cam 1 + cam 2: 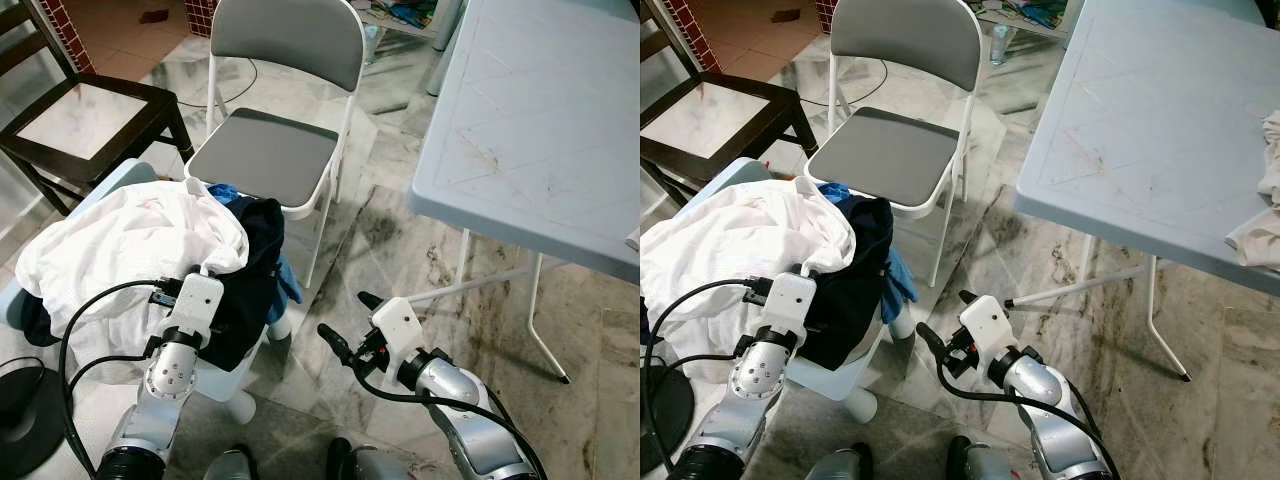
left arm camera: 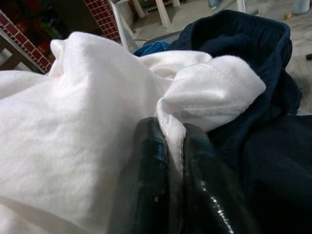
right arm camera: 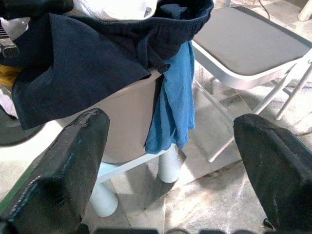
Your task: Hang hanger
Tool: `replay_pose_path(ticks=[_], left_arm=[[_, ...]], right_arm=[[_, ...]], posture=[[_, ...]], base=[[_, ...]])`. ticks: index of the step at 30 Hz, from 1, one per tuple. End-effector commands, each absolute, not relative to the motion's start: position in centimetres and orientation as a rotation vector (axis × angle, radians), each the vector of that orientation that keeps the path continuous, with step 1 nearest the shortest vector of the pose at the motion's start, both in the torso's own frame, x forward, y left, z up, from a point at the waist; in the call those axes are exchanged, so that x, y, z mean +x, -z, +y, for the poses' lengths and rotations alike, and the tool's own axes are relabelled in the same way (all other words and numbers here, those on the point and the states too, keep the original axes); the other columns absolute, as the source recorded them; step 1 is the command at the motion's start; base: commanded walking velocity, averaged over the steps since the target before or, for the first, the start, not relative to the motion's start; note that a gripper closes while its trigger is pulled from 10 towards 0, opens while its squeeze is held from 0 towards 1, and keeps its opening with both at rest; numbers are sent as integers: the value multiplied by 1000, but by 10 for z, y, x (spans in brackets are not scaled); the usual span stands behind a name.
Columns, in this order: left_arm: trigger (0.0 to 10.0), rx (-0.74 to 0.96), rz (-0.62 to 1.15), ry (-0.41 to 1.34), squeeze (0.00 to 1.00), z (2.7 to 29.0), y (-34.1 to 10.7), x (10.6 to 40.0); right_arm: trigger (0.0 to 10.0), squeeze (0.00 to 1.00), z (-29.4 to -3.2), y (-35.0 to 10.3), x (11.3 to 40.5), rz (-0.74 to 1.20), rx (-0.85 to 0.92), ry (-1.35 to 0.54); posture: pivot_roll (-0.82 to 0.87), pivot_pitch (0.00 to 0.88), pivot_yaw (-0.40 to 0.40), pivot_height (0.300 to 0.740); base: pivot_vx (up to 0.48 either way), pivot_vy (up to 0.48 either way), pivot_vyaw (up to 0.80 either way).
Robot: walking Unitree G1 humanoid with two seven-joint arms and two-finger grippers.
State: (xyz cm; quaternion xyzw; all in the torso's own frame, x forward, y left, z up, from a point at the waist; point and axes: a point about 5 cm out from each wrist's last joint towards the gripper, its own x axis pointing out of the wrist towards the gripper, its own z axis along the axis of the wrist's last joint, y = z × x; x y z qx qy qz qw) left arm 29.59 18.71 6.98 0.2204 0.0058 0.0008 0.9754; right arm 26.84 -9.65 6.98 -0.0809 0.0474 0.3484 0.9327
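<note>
Two black fingers (image 2: 156,195) of the left gripper (image 2: 170,161) pinch a folded hem of a white garment (image 1: 120,245), closed tight on the cloth with no gap showing between them. The right gripper (image 1: 350,322) hangs low over the marble floor (image 1: 400,250), its two fingers spread wide apart and holding nothing.

The white garment tops a heap of clothes on a pale plastic stool (image 3: 126,122). At least four garments can be counted: the white one, a dark navy one (image 1: 250,270) draped over the stool's side, a blue one (image 3: 173,102) hanging down beside a stool leg, and a yellow one partly showing. How many more lie beneath cannot be told.

No hanger can be made out; if one is in the heap, the clothes hide it.

Just behind the stool stands one grey folding chair (image 1: 275,150) on a white frame. One dark wooden chair (image 1: 90,120) is cut off at the upper left. One pale blue folding table (image 1: 540,120) fills the right side, its far end out of frame. A crumpled light cloth (image 1: 1265,210) lies at the table's right edge, partly cut off. A dark round object (image 1: 25,405) sits on the floor at lower left, half seen.
</note>
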Motion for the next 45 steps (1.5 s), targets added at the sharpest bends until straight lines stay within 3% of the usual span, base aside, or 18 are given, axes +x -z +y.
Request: replay_pose_path(ticks=[1,10,17,23,25,31,32,33,34,35,44,45], left_arm=[[0,437,50,-15,0,192,-62,291],[0,410,-131,-135,0,198,-93,292],[0,271,-233,-251,0,220,-118,281],[0,132,-62,-448,0,256,-90,261],[0,107,92,-498,0,265,-59,242],[0,76,230,-472,0,261,-31,226],[2784,92,227,-463,0,260,-32,227],[4078,106,221,-454,0,259,-33,228],[10000,130,194,-426,133,255,-37,231],[10000,160,155,-388,1000,251,-44,234],[10000,297,21,-276,1000,235,-70,256],[10000,307,-2,-249,412,231,-75,259]], right_arm=[[10000,0,-97,-66,265,116,-173,-717],[10000,0,-98,-66,265,114,-180,-718],[10000,0,-98,-66,264,115,-184,-719],[10000,0,-97,-65,265,119,-180,-726],[10000,0,-95,-64,265,120,-181,-734],[10000,0,-94,-64,265,120,-186,-742],[10000,0,-94,-63,265,120,-187,-743],[10000,0,-94,-63,265,120,-188,-743],[10000,0,-94,-63,265,120,-188,-744],[10000,0,-94,-63,265,121,-189,-745],[10000,0,-94,-63,266,123,-194,-747],[10000,0,-94,-63,266,122,-194,-746]], posture=[[148,247,-66,740],[150,247,-70,740],[160,256,-76,740],[170,259,-78,740],[179,260,-80,740],[184,260,-85,740],[186,260,-86,740],[186,261,-89,740],[186,261,-89,740],[185,262,-91,740],[183,258,-90,740],[182,257,-88,740]], base=[[0,0,0],[0,0,0],[0,0,0],[0,0,0],[0,0,0],[0,0,0],[0,0,0],[0,0,0],[0,0,0],[0,0,0],[0,0,0],[0,0,0]])
